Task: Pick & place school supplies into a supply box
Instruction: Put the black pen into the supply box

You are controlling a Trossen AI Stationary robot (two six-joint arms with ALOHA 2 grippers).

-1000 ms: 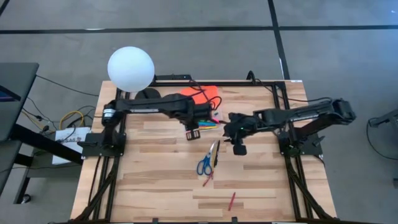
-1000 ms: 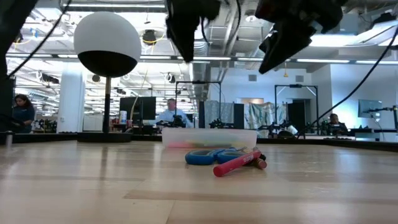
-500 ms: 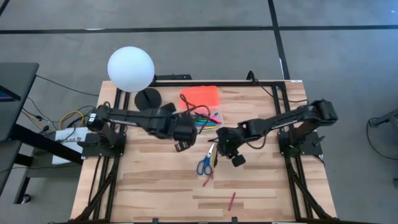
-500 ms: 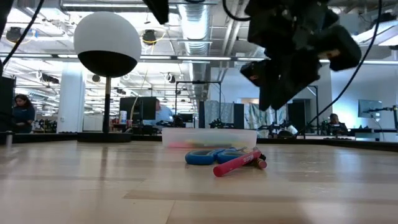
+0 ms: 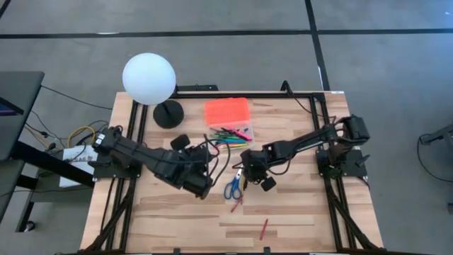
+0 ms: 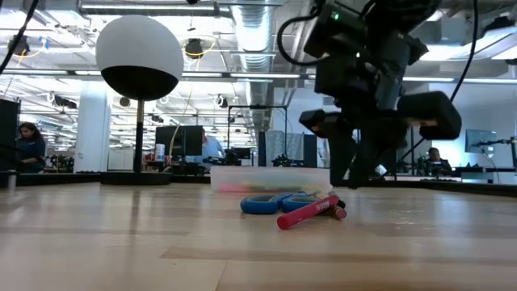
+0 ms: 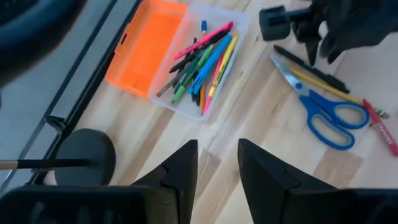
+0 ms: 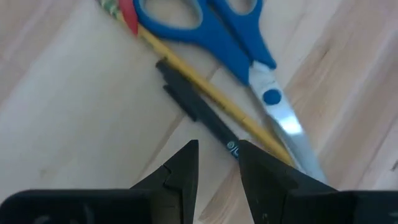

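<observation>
The right end effector (image 5: pixel 249 170) has come down from above the box (image 5: pixel 228 120) to the group of supplies near the middle of the table (image 5: pixel 297 212). It now hangs just over the black pen (image 8: pixel 198 112). Its fingers (image 8: pixel 180 171) stand a little apart with nothing between them, so it is partly open and empty. The left end effector (image 5: pixel 200 185) has pulled back from the box toward 7 o'clock and waits near the table centre, also partly open and empty. My judgement is that the right arm is now ready to grasp the next item, probably the black pen.

The box sits at 12 o'clock on the table. Its orange lid (image 7: pixel 144 46) is folded open, and many coloured pens (image 7: pixel 202 62) already lie in the clear tray.

Outside the box there are the scissors (image 5: pixel 233 185), the black pen, a yellow pencil (image 8: pixel 205 93) and a red pencil (image 7: pixel 379 124), all close together. The scissors have their long axis from 12 to 6 o'clock, with the blades toward 12 and the handles toward 6. The pen and the yellow pencil lie beside them, almost parallel. One more red pencil (image 5: pixel 264 228) lies apart toward 6 o'clock.
</observation>
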